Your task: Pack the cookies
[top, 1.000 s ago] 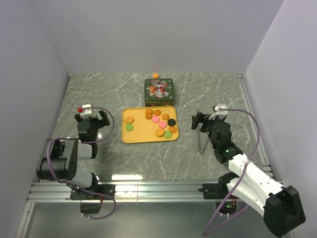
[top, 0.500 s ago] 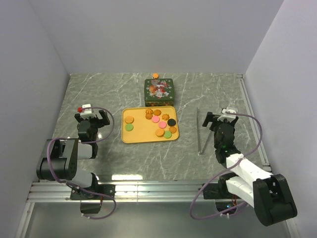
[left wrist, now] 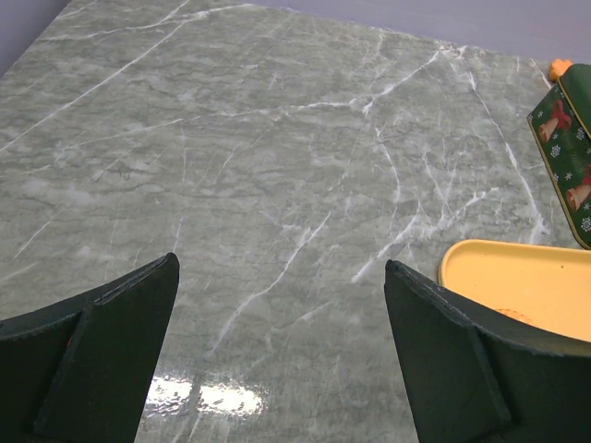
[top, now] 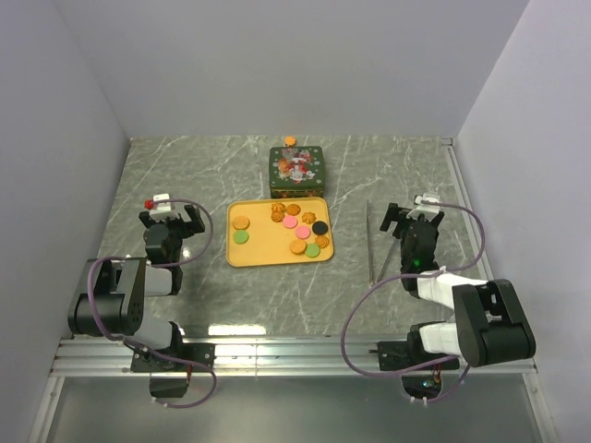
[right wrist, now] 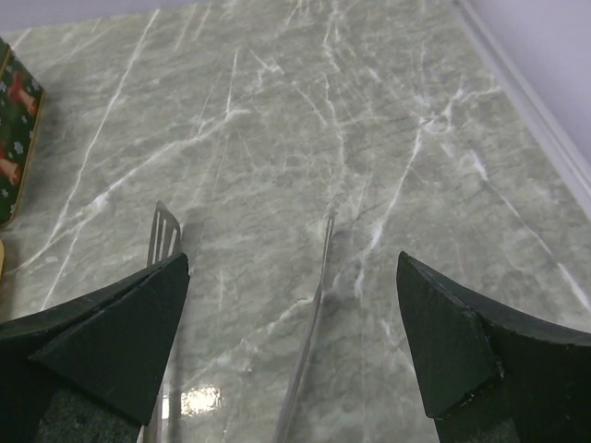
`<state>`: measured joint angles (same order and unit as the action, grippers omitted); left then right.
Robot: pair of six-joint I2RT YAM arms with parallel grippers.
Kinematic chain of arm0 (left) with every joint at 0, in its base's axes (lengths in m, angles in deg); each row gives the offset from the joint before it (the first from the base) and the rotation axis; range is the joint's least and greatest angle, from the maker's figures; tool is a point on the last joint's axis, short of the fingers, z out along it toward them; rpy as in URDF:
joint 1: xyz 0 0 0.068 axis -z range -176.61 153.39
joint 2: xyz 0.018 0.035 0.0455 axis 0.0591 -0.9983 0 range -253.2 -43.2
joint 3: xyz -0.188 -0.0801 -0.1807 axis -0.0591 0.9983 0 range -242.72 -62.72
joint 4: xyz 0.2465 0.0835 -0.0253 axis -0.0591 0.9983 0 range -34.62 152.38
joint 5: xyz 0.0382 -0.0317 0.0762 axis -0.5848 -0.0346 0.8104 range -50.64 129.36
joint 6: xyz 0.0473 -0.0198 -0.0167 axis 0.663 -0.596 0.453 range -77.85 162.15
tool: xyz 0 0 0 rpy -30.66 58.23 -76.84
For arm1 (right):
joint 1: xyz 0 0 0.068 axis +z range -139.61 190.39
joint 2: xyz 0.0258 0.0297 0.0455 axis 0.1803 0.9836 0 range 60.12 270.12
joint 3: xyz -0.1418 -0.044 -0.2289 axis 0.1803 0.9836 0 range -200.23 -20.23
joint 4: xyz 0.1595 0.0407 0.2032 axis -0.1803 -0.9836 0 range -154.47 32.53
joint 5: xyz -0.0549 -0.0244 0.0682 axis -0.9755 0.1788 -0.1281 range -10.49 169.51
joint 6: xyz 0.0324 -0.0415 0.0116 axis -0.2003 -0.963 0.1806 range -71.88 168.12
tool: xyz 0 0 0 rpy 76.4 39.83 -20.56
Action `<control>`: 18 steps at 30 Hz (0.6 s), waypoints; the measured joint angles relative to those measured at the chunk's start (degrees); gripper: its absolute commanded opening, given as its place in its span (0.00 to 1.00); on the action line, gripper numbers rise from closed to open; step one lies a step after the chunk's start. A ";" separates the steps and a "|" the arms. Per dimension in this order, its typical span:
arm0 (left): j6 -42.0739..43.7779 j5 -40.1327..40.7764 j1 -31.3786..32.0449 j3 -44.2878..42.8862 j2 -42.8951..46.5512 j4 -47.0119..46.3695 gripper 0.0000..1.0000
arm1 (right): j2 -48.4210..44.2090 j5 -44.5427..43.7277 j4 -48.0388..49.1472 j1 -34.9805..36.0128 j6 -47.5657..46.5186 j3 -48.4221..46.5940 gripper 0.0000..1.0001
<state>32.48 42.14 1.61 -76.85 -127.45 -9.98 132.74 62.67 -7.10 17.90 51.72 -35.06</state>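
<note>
The cookies [top: 297, 231] lie loose on a yellow tray [top: 263, 254] at mid table: orange, green, pink and one black [top: 319, 227]. One more orange cookie [top: 290, 140] sits behind a closed green Christmas tin [top: 295, 171]; it also shows in the left wrist view [left wrist: 560, 69]. My left gripper [top: 170, 220] is open and empty, left of the tray [left wrist: 517, 281], above bare table [left wrist: 280, 268]. My right gripper [top: 413, 220] is open and empty, right of the tray. In the right wrist view [right wrist: 294, 263] it hangs over metal tongs [right wrist: 319, 305].
The metal tongs [top: 372, 245] lie on the table between the tray and my right gripper, pointing away from me. The tin's edge shows in the left wrist view [left wrist: 568, 157] and in the right wrist view [right wrist: 14, 138]. Walls close in the table on three sides.
My right arm has folded back toward its base and its gripper has moved right, away from the tray. The left arm, tray and cookies have not moved.
</note>
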 measured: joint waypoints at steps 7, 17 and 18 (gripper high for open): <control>0.00 0.00 0.00 0.00 0.00 0.00 1.00 | 1.68 5.77 7.15 -2.21 0.11 2.16 1.00; 0.00 0.00 0.00 0.00 0.00 0.02 0.99 | 2.32 9.42 10.16 -2.64 -0.07 2.49 1.00; 0.00 0.00 0.00 0.00 0.00 0.02 0.99 | 2.32 9.49 10.16 -2.64 -0.07 2.49 1.00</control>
<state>32.48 42.14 1.61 -76.85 -127.45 -9.96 135.06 72.16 3.06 15.25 51.65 -32.57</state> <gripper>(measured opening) 0.995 0.997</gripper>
